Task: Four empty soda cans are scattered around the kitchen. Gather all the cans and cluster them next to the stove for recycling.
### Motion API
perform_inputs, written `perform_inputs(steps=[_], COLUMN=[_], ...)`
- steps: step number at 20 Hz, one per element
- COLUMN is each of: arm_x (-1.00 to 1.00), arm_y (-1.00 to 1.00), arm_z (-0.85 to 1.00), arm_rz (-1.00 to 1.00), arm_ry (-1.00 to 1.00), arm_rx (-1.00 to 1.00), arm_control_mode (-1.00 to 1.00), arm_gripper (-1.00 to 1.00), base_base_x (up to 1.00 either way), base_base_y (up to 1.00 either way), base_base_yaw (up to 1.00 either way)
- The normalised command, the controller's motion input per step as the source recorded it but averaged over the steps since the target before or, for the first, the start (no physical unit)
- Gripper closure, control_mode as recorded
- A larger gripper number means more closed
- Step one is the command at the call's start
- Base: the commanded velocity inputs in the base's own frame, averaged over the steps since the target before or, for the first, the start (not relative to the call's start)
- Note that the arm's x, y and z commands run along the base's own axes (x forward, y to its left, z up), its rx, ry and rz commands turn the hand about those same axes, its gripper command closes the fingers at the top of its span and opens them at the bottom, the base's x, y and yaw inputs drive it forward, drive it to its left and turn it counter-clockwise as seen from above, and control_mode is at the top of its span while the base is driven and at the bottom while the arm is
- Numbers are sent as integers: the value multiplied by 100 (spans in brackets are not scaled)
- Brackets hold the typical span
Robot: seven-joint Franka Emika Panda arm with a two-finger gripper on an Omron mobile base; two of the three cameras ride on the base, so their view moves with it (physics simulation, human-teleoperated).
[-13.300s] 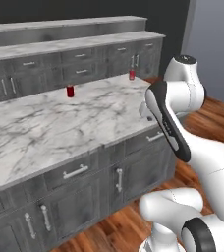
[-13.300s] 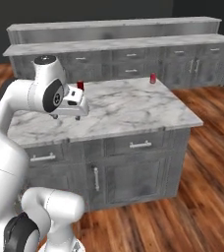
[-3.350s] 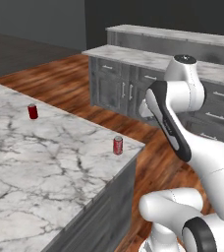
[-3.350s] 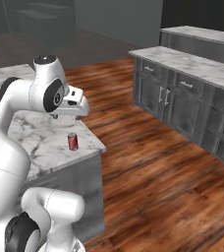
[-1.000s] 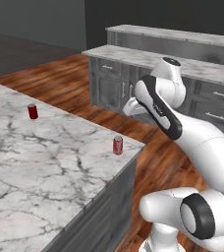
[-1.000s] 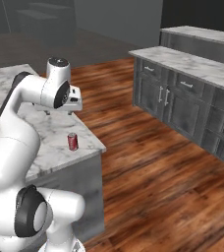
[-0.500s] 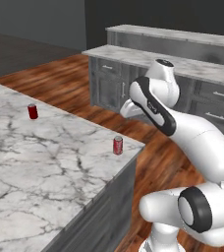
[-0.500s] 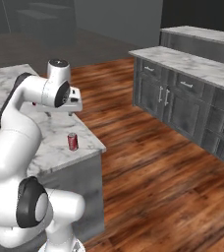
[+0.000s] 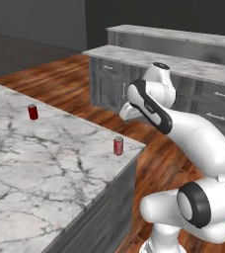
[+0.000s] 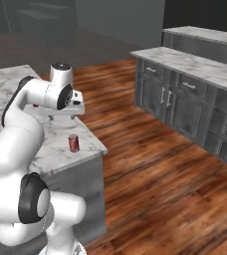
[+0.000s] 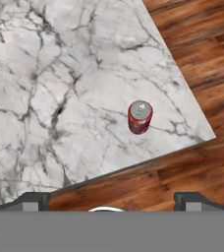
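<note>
Item 1: near soda can [image 11: 140,117]. Red body, silver top, upright on the marble bench [image 9: 45,163], close to the bench's outer corner. In the hand view at centre, a shade toward 2 o'clock; corner of the slab at 4 o'clock from it. Standing apart from everything, nothing touching. Also logged in the left base view [image 9: 118,146] and the right base view [image 10: 73,143].

Item 2: far soda can [image 9: 33,111]. Same make, upright, well apart from item 1, at 10 o'clock from it in the left base view. Partly hidden behind the arm in the right base view, probably the red sliver there; not certain.

Item 3: gripper [image 10: 60,115]. Jaws fully apart, nothing between them, nothing touched. Pointed down, held high above the bench edge with item 1 well below; likely so placed to line up a top-down approach on the nearest can first. Fingertips [image 11: 29,203] just rising at 6 o'clock of the hand view, can well ahead of them.

Item 4: grey cabinet run [image 10: 185,104] with marble top across the wood floor [image 10: 150,169], at 2 o'clock in the right base view. No stove logged here.

Status: no can gathered in this scene; pick of item 1 not yet begun. Descent and centring over the can needed next, with care not to tip a light empty can off the near edge.
</note>
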Motion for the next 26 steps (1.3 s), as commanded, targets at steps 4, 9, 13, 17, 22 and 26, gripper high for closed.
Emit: perform_inputs(steps=[4,9,13,17,22,26], arm_x=[12,13,9,11,14,14], arm_y=[0,6,4,7,9,9], arm_z=[-14,-15,-14,-17,-15,-14], arm_rz=[0,0,0,0,0,0], arm_ry=[0,0,0,-4,-4,-5], arm_rx=[-3,-8,-6,-5,-3,0], arm_control_mode=[-100,-100,-100,-100,-100,-100], arm_gripper=[-100,-100,-100,-100,-100,-100], base_base_x=[0,0,0,0,0,0], base_base_y=[0,0,0,0,0,0], base_base_yaw=[0,0,0,0,0,0])
